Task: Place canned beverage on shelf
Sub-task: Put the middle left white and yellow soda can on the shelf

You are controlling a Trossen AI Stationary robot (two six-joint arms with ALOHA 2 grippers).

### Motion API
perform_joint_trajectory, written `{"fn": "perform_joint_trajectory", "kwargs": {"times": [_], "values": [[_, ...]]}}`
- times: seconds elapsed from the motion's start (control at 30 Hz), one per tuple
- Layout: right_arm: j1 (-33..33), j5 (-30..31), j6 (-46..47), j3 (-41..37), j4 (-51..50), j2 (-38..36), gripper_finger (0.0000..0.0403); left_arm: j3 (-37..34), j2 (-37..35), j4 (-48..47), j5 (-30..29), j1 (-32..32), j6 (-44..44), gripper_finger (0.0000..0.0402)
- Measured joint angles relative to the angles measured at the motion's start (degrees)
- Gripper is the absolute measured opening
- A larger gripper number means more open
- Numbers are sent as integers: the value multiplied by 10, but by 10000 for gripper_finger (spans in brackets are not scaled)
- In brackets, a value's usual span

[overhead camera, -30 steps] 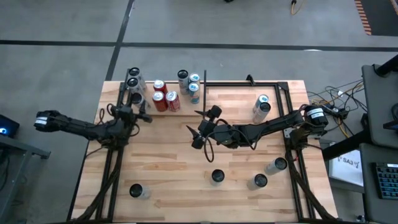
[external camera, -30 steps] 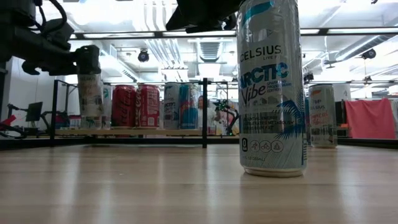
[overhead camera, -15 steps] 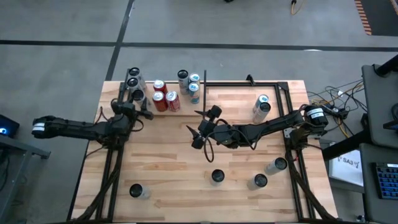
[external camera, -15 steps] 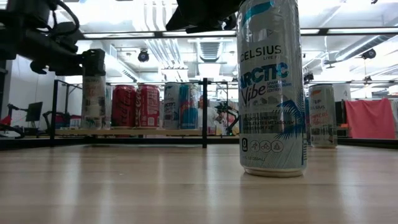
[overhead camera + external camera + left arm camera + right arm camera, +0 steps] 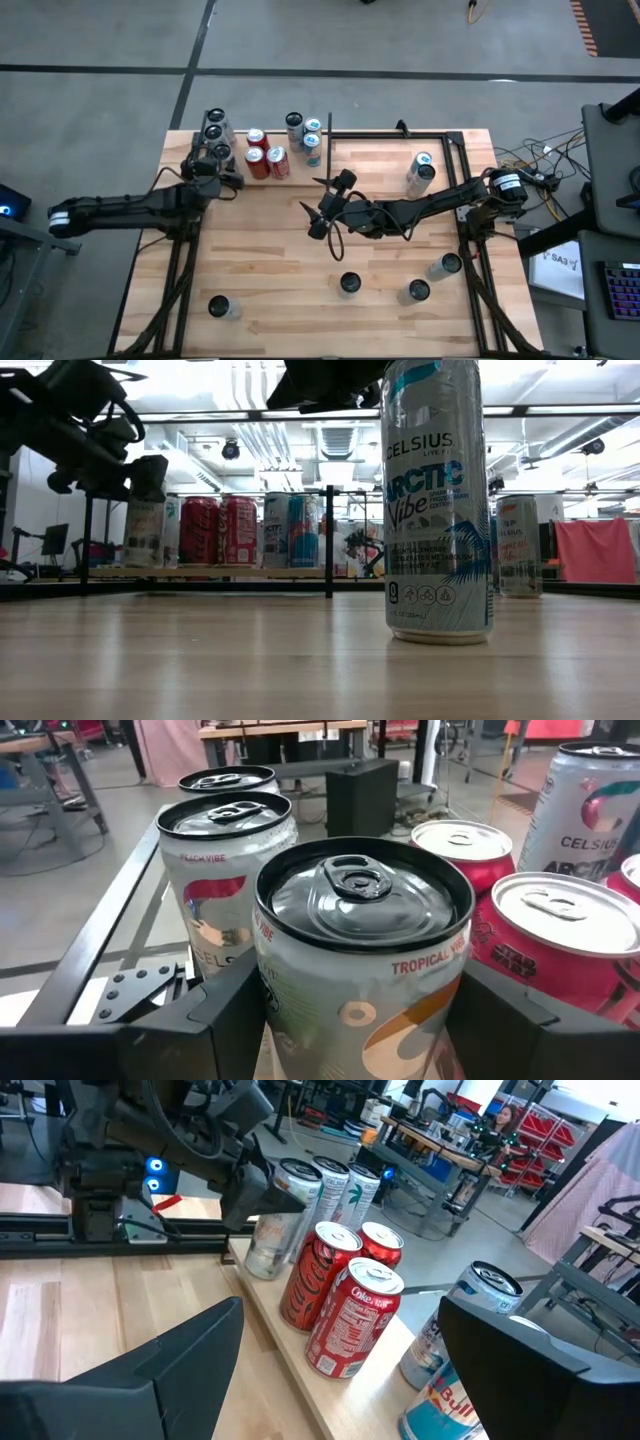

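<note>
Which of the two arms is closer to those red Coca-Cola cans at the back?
The left. Its tool, open around a Tropical Vibe can, sits right beside the Coca-Cola cans on the shelf. The right tool hovers open farther off, mid-table.

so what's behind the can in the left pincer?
Behind the Tropical Vibe can between the jaws of the left pincer stand two more cans in a row: a Peach Vibe can, then another showing only its lid. Their lower halves are covered.

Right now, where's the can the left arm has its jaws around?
The Tropical Vibe can sits in the open left gripper at the table's far left corner, beside the red cans on the shelf.
</note>
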Motion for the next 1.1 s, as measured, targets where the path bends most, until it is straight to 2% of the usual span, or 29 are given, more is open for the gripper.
{"fn": "perform_joint_trajectory", "kwargs": {"times": [0.27, 0.57, 0.7, 0.87, 1.1], "values": [[0, 0, 0, 0, 0, 0, 326, -3, 0, 31, 10, 0, 17, 242], [0, 0, 0, 0, 0, 0, 326, -4, 0, 42, 2, 0, 17, 302], [0, 0, 0, 0, 0, 0, 326, -2, -1, 45, 2, 0, 21, 313], [0, 1, -1, 0, 0, 0, 326, 27, -2, 44, 3, 0, 60, 314], [0, 2, -5, 0, 0, 0, 326, 103, -1, -19, 4, 0, 104, 315]]}}
